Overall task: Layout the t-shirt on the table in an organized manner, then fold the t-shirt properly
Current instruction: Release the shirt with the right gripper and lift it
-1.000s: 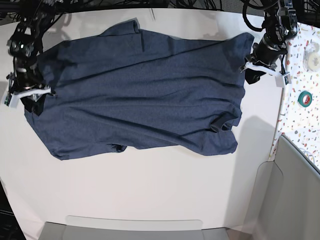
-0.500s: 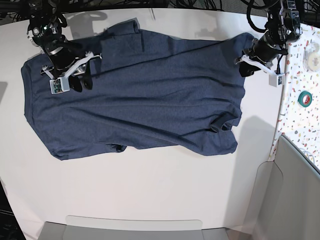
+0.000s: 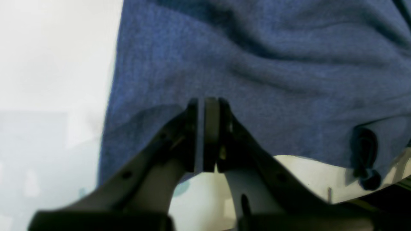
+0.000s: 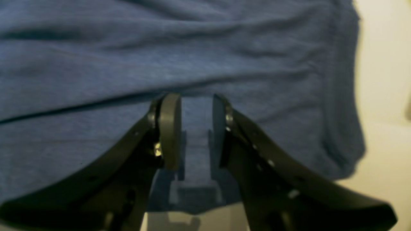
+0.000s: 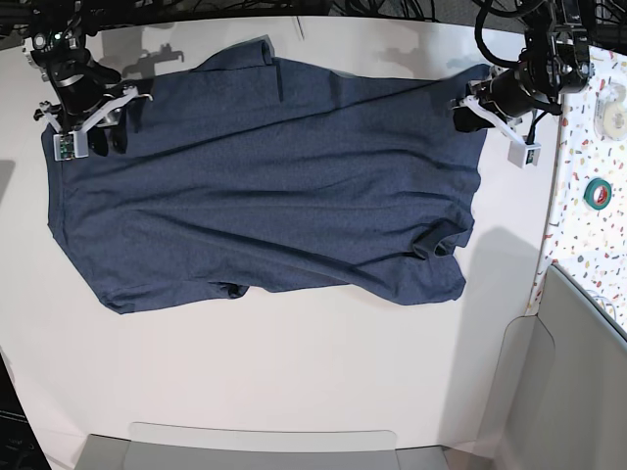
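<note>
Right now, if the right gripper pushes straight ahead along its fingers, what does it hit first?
Most likely the t-shirt: the right gripper hangs open over blue cloth, with a raised fold just ahead. Depth is unclear.

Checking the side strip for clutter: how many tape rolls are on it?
2: a green roll on the speckled strip at the base view's right edge, and a pale roll farther back. More may lie outside the frame.
</note>
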Available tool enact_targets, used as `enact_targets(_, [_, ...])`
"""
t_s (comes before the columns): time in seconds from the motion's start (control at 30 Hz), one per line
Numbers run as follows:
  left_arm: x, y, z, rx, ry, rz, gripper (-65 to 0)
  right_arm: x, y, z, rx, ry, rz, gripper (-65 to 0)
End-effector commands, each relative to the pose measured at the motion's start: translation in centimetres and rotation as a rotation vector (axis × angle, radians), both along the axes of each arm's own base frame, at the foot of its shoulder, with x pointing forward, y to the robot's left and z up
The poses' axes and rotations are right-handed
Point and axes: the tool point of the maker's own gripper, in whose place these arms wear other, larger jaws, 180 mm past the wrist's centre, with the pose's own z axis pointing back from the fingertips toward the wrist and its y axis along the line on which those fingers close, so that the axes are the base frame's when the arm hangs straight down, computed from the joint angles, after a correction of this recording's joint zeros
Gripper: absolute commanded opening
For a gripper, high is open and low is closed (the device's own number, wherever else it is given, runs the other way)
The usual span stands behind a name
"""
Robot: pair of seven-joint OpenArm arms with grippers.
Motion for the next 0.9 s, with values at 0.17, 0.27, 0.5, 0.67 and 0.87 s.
enact_targets(0.17, [1.8,3.2,-2.5,0.006,0.033,0.084,-61.2,-0.5,-2.6,-1.8,-0.029,0.111,-0.055,-49.8])
enact_targets(0.27, [2.2,4.0,-5.6,-0.007,0.077,0.131,-61.2,-0.8,-3.4,-3.1,-0.025,0.146,-0.080,-49.9])
enact_targets(0.5, [2.4,4.2,-8.2,0.023,0.096,0.118,-61.3,-1.4,-5.2,-3.6,-0.134,0.189,-0.064,-56.1])
enact_targets(0.67, [2.6,6.3,-8.3,0.105,0.077,0.126,-61.5,-1.6,-7.3,-3.3,-0.300,0.204,-0.061,-56.0])
enact_targets(0.87, [2.4,8.8,-9.2,0.244,0.055,0.126,-61.6,-1.4,-8.9,-2.5,-0.445,0.202,-0.058,-56.0])
